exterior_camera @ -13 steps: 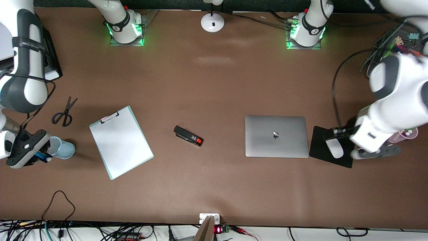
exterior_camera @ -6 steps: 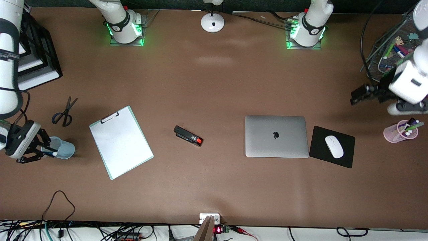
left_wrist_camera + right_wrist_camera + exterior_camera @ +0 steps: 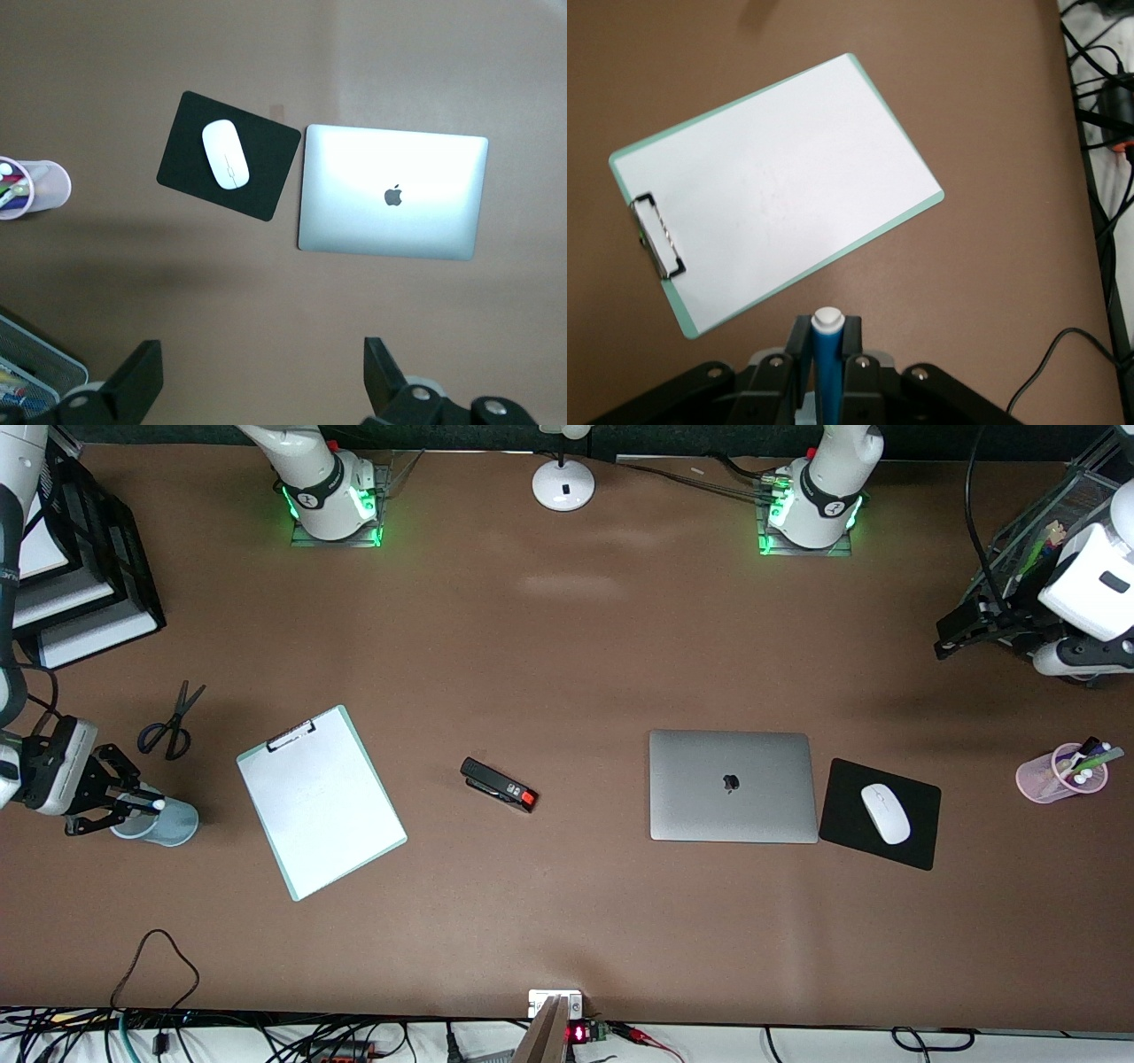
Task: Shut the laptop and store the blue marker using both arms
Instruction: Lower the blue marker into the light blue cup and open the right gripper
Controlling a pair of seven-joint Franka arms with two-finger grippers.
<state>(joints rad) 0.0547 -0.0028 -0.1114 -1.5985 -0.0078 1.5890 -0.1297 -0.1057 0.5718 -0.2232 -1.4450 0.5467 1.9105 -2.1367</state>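
While the flat silver laptop (image 3: 733, 786) lies shut beside a black mousepad (image 3: 921, 824), left gripper (image 3: 961, 631) spread wide above bare table, right gripper (image 3: 120, 804) clamps the slim blue marker (image 3: 827, 367) over a round cup (image 3: 168, 821).

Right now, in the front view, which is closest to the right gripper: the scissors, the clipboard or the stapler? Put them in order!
From the right gripper, over the blue cup:
1. Scissors, toward the right arm's end.
2. Clipboard, next along.
3. Stapler, mid-table.
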